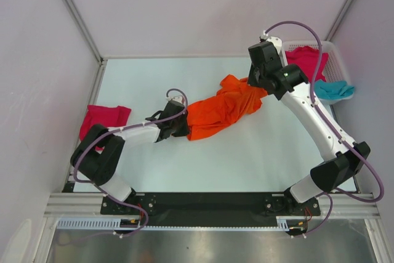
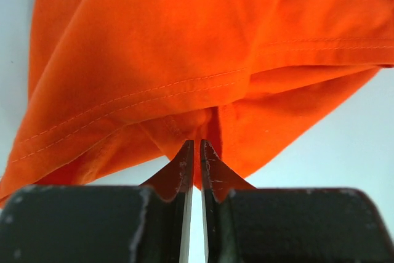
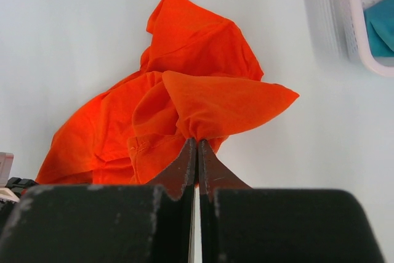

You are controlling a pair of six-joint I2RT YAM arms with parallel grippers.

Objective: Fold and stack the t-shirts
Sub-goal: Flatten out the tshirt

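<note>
The orange t-shirt [image 1: 223, 111] lies crumpled across the middle of the table, stretched between my two grippers. My left gripper [image 1: 182, 126] is shut on its near left edge; in the left wrist view [image 2: 197, 143] the cloth [image 2: 203, 47] is pinched between the fingertips. My right gripper [image 1: 258, 81] is shut on the far right end; in the right wrist view [image 3: 197, 141] a fold of the shirt [image 3: 203, 106] bunches at the tips. A folded magenta t-shirt [image 1: 104, 120] lies at the table's left edge. Another magenta shirt [image 1: 306, 60] and a teal one [image 1: 333, 90] lie in the basket.
The white lattice basket [image 1: 335, 50] stands at the far right corner, its rim also showing in the right wrist view [image 3: 345, 23]. Metal frame rails run along the table's left side and near edge [image 1: 203, 202].
</note>
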